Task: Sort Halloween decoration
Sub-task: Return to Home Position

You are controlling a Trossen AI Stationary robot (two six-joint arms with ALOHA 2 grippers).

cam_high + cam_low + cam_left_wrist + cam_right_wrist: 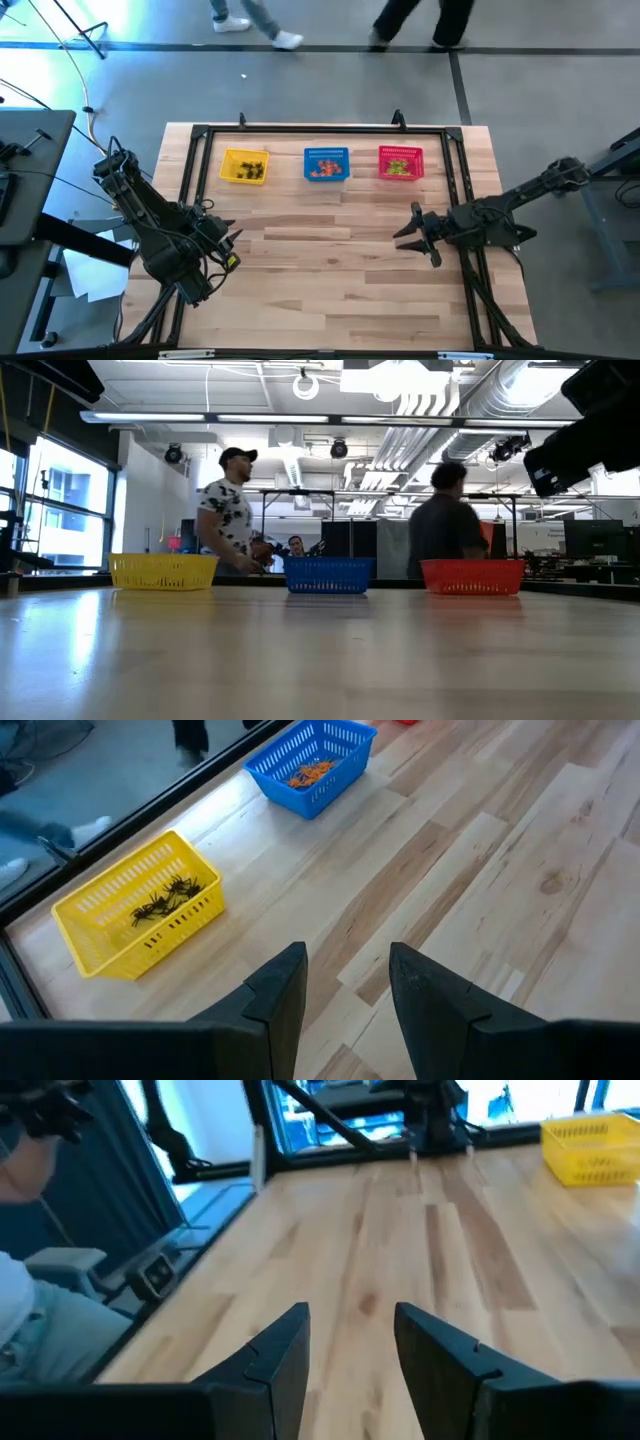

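The wooden table lies wide and bare in front of me. My left arm is folded low over its near left corner, and my right arm reaches in from the right edge, stretched out level over the boards.

My left gripper hangs above the wood with its two fingers a moderate gap apart. It holds nothing and touches nothing. My right gripper points in toward the middle of the table, its fingers parted about as far, with only bare wood between them.

Well apart from both grippers, three baskets stand in a row along the far edge: the yellow basket, the blue basket and the red basket.

The black spiders lie in the yellow one, the orange trinkets in the blue one, and the green trinkets in the red one.
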